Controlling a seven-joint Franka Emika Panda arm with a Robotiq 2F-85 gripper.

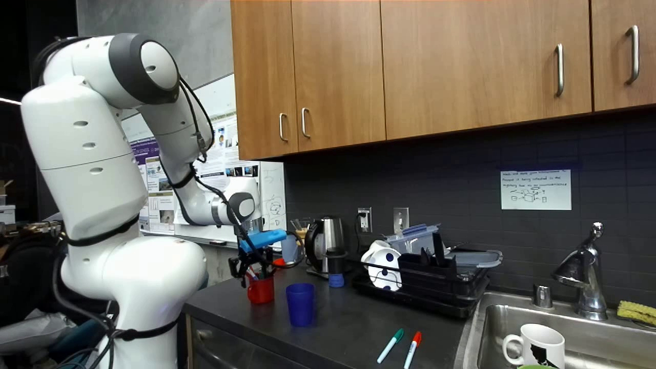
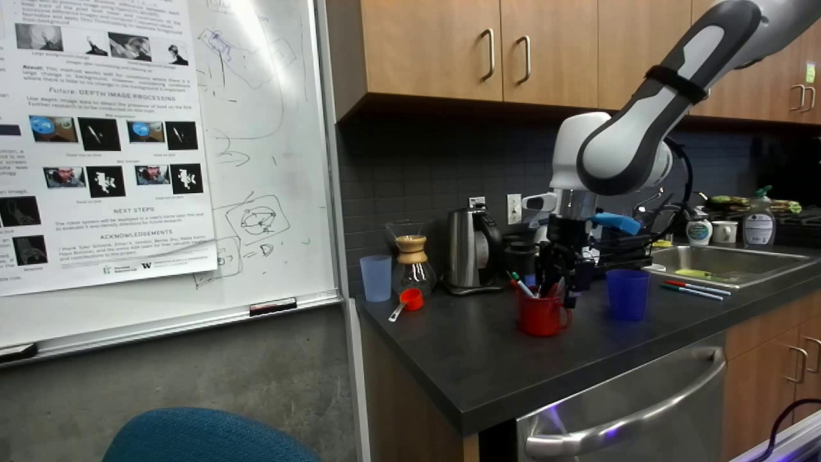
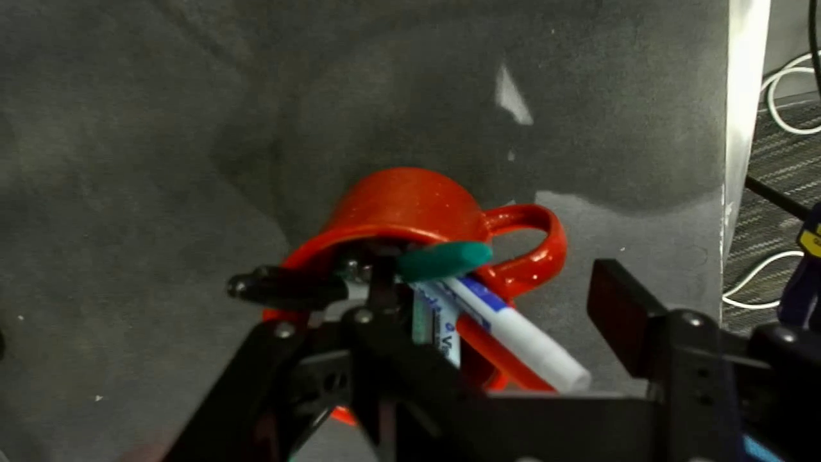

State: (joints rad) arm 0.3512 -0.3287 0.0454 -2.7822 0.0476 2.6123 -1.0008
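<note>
Red beneath the gripper [image 3: 497, 282], a mug [image 3: 410, 199] stands with markers [image 3: 535, 346] leaning out of its mouth. The jaws are parted and holding nothing: one hangs over the mug's mouth, the other outside, past the handle [image 3: 551, 250]; whether the first touches a marker, I cannot tell. Dark counter [image 3: 160, 128] spreads below both. A blue cup [image 2: 628, 295] stands near the gripper, toward the sink [image 2: 763, 262]; a kettle [image 2: 465, 247] sits closer to the wall than the gripper, and wooden cabinets [image 2: 436, 51] hang higher. In the wrist view, the counter's edge [image 3: 723, 154] runs beyond the outer jaw; a gap separates gripper and cup.
</note>
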